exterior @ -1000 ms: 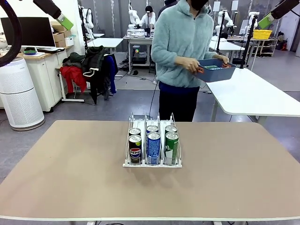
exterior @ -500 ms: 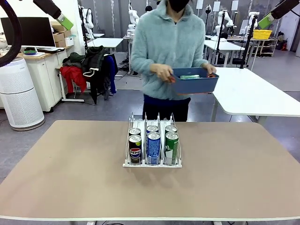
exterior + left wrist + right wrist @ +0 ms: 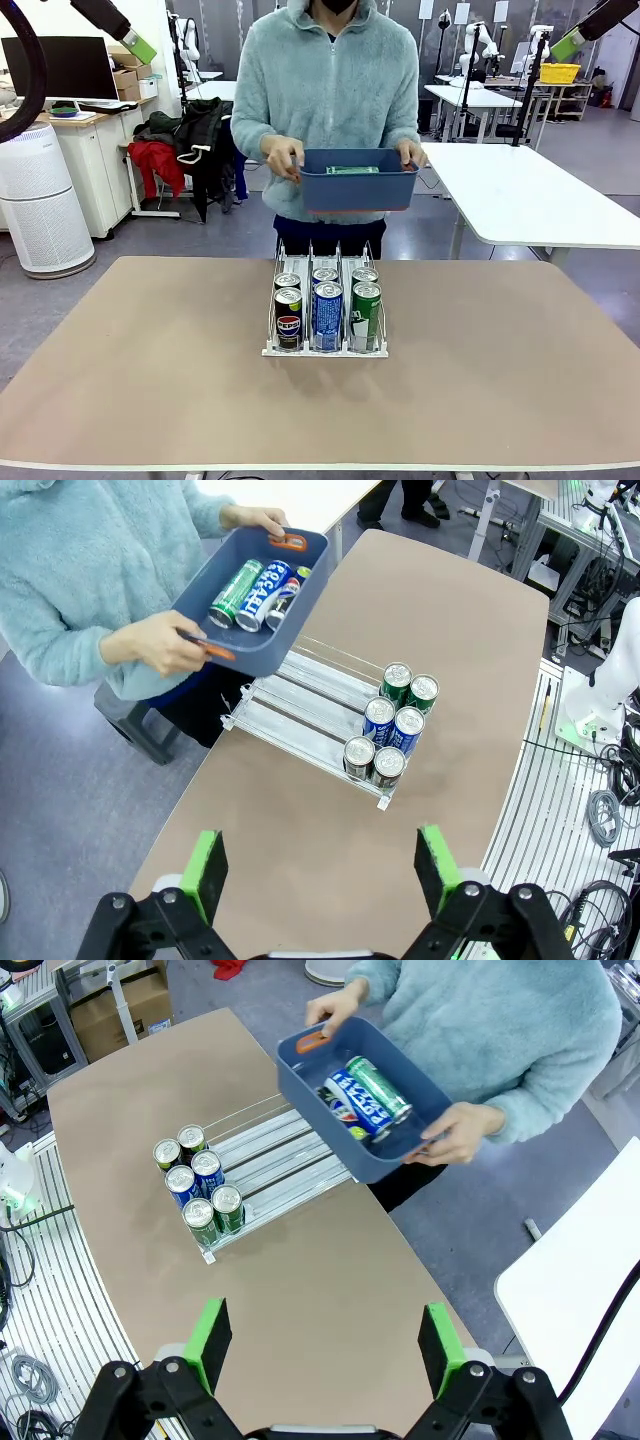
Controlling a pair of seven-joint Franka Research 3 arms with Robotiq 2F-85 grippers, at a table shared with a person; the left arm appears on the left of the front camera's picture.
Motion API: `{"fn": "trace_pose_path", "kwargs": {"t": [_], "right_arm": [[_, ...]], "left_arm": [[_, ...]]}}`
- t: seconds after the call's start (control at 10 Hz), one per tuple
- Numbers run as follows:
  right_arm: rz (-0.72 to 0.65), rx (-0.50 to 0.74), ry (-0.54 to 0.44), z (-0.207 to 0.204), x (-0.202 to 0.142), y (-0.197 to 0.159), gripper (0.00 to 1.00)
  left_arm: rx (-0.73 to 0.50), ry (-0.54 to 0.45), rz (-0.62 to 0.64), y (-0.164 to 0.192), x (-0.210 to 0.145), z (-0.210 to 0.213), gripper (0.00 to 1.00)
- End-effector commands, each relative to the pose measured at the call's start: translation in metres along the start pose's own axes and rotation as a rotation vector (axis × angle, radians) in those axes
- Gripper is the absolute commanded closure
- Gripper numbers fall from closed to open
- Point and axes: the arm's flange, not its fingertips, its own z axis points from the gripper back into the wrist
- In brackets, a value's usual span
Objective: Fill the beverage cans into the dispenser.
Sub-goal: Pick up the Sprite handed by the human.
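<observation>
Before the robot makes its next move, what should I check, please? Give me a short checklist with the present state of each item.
1. Left gripper and right gripper open and empty: ok.
2. Free room in the dispenser: ok; the far half of all three lanes is bare.
3. The six cans already loaded stand upright, two per lane: ok.
4. More cans ready on the table: not ok; three cans lie in the blue bin, which is held in the air.
5. The person's hands away from the dispenser: not ok; both grip the bin near the dispenser's far end.
</observation>
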Motion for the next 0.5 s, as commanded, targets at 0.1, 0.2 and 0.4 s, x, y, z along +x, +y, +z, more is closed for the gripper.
{"fn": "trace_pose_path", "kwargs": {"t": [0.1,0.2,0.4], "right_arm": [[0.001,0.004,0.001,-0.0004,-0.0004,0.0012,0.00],[0.001,0.004,0.001,-0.0004,-0.0004,0.0012,0.00],[0.001,0.004,0.001,-0.0004,-0.0004,0.0012,0.00]], "left_arm": [[0.000,-0.001,0.001,-0.0008,0.0000,0.0010,0.00],[0.000,-0.001,0.001,-0.0008,0.0000,0.0010,0.00],[0.000,-0.001,0.001,-0.0008,0.0000,0.0010,0.00]]}}
